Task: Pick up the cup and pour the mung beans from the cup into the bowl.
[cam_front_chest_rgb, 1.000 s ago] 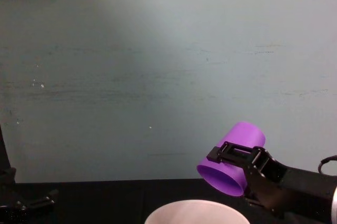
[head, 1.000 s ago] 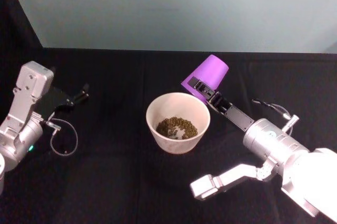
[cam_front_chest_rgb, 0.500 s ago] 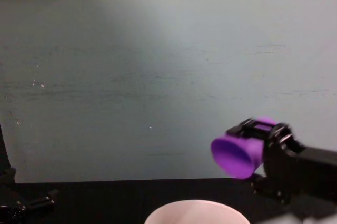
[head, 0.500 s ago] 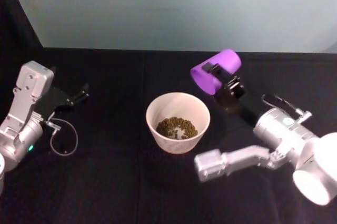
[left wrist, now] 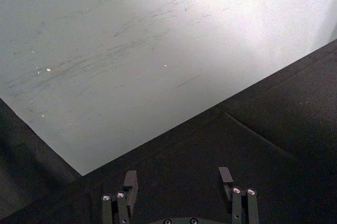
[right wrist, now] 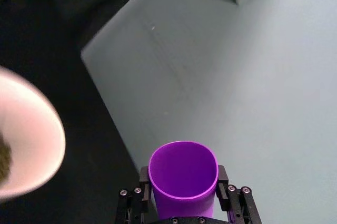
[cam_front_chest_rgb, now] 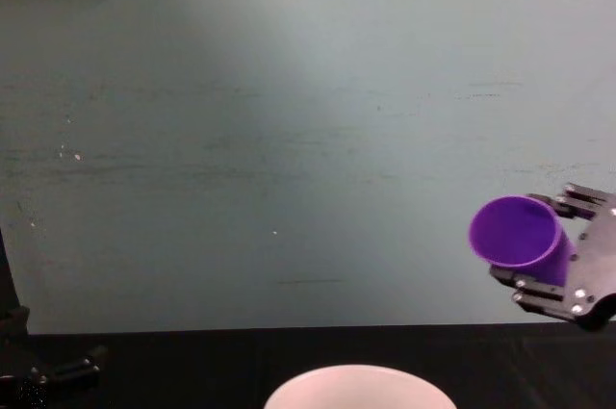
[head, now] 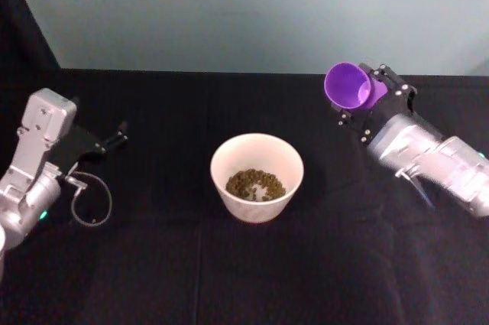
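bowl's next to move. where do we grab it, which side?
Probably the rim of the bowl, from straight above, one finger inside the wall and one outside. It stands upright and open-topped, far too wide to span, and the mung beans lie low at the bottom. The near-left rim suits the left gripper, open and idle; the right gripper holds the cup.

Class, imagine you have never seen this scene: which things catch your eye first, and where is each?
The small bright purple plastic cup stands out, held off the table on its side in the right gripper, right of the bowl. Next comes the wide pale pinkish-white bowl at the centre of the black table, with mung beans inside. The left gripper rests open at far left.
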### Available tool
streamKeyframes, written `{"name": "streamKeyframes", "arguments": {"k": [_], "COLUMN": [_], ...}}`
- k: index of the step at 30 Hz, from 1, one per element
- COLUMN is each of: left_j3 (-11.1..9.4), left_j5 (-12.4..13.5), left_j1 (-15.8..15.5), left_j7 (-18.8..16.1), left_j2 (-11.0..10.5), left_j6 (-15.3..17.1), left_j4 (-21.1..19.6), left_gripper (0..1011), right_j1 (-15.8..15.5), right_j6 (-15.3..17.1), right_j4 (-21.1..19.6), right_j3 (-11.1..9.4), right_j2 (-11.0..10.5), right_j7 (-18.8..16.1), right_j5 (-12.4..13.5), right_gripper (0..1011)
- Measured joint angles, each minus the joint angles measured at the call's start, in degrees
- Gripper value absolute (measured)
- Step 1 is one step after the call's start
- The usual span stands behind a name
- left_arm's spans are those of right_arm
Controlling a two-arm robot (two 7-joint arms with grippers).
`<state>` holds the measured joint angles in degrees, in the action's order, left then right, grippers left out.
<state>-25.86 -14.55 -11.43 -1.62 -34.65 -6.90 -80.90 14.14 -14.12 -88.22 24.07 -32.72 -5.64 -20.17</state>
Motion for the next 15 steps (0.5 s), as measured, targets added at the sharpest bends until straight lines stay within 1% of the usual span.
{"name": "streamKeyframes", "arguments": {"k": [2, 3, 4, 5, 6, 7, 8, 9, 11, 12, 14, 15], "left_j3": [0.0, 0.0, 0.0, 0.0, 0.0, 0.0, 0.0, 0.0, 0.0, 0.0, 0.0, 0.0], "left_j5": [0.0, 0.0, 0.0, 0.0, 0.0, 0.0, 0.0, 0.0, 0.0, 0.0, 0.0, 0.0], "left_j1": [0.0, 0.0, 0.0, 0.0, 0.0, 0.0, 0.0, 0.0, 0.0, 0.0, 0.0, 0.0], "left_j7": [0.0, 0.0, 0.0, 0.0, 0.0, 0.0, 0.0, 0.0, 0.0, 0.0, 0.0, 0.0], "left_j2": [0.0, 0.0, 0.0, 0.0, 0.0, 0.0, 0.0, 0.0, 0.0, 0.0, 0.0, 0.0], "left_j6": [0.0, 0.0, 0.0, 0.0, 0.0, 0.0, 0.0, 0.0, 0.0, 0.0, 0.0, 0.0], "left_j4": [0.0, 0.0, 0.0, 0.0, 0.0, 0.0, 0.0, 0.0, 0.0, 0.0, 0.0, 0.0], "left_gripper": [1000, 1000, 1000, 1000, 1000, 1000, 1000, 1000, 1000, 1000, 1000, 1000], "right_j1": [-0.1, -0.1, -0.1, 0.0, 0.0, 0.1, 0.1, 0.1, 0.1, 0.1, 0.1, 0.0], "right_j6": [-1.5, -2.4, -2.7, -2.9, -2.9, -2.8, -2.6, -1.9, -1.0, -0.1, 0.5, 0.9], "right_j4": [1.7, 3.3, 4.1, 5.9, 6.7, 7.4, 8.3, 9.6, 10.8, 11.9, 12.9, 13.7], "right_j3": [-1.6, -2.9, -3.6, -4.9, -5.5, -5.9, -6.5, -7.4, -8.3, -8.9, -9.4, -9.6], "right_j2": [0.7, 1.5, 2.0, 2.9, 3.4, 3.8, 4.3, 5.1, 5.9, 6.5, 6.9, 7.1], "right_j7": [-3.0, -5.9, -7.4, -10.7, -12.3, -13.5, -15.3, -17.7, -20.4, -22.6, -24.5, -26.1], "right_j5": [6.5, 12.5, 15.5, 21.6, 24.4, 26.5, 29.5, 33.5, 37.5, 40.5, 42.9, 44.5], "right_gripper": [729, 729, 729, 729, 729, 729, 729, 729, 729, 729, 729, 729]}}
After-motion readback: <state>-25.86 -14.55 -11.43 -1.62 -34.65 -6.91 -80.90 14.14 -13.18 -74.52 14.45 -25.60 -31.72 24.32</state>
